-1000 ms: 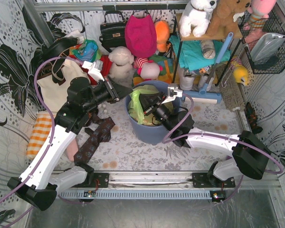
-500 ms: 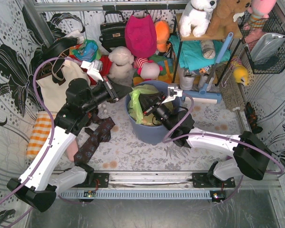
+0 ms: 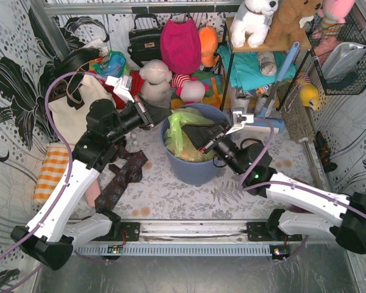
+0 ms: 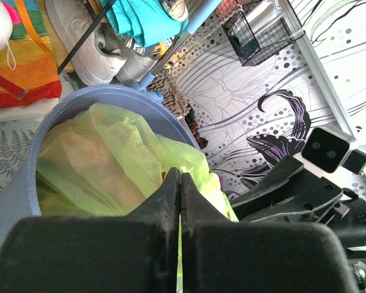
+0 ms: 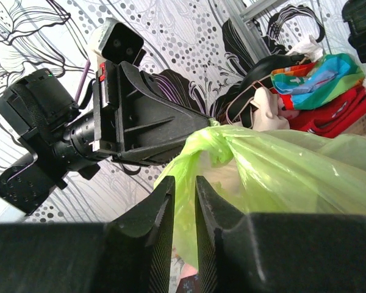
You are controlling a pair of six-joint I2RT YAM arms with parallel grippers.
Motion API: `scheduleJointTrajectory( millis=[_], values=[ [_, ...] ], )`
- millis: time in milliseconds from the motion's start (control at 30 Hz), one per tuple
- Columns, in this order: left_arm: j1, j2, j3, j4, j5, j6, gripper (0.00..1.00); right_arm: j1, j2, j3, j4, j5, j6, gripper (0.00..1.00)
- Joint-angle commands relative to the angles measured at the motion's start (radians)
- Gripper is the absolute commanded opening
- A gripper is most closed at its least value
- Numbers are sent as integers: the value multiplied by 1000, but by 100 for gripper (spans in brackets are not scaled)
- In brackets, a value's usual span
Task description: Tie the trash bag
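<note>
The trash bag is thin light-green film with brownish paper showing through, and it sits in the round blue-grey bin. My left gripper is at the bin's left rim, shut on a gathered edge of the bag. A sliver of green film shows between its jaws in the left wrist view, at the gripper in front of the bag. My right gripper hovers over the bin's right half. Its jaws stand slightly apart, and the bag shows through the gap, not pinched.
A dark patterned cloth and an orange checked cloth lie left of the bin. A cream tote bag, handbags and plush toys crowd the back. A shelf rack and a blue-handled mop stand behind right.
The right gripper went from shut to slightly open and moved slightly right and up, still over the bin. The left gripper closed on the bag's left edge.
</note>
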Motion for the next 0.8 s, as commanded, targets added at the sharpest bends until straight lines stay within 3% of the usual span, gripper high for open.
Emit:
scheduleJointTrajectory(
  millis=[0, 100, 233, 300, 567, 767],
  values=[
    [6, 1, -10, 82, 12, -3, 0, -4, -111, 0, -237, 19, 40, 21],
    [7, 5, -13, 103, 20, -3, 0, -3, -162, 59, -425, 17, 63, 32],
    [7, 12, -11, 133, 37, -3, 0, -4, -187, 153, -634, -37, 110, 64],
    [7, 19, -8, 149, 48, -5, 0, -4, -179, 199, -713, -69, 143, 71],
    [7, 42, 22, 161, 66, 1, 0, -4, -121, 269, -791, -164, 240, 70],
    [6, 43, 30, 154, 75, 12, 0, -3, -67, 279, -735, -200, 279, 60]
  ],
)
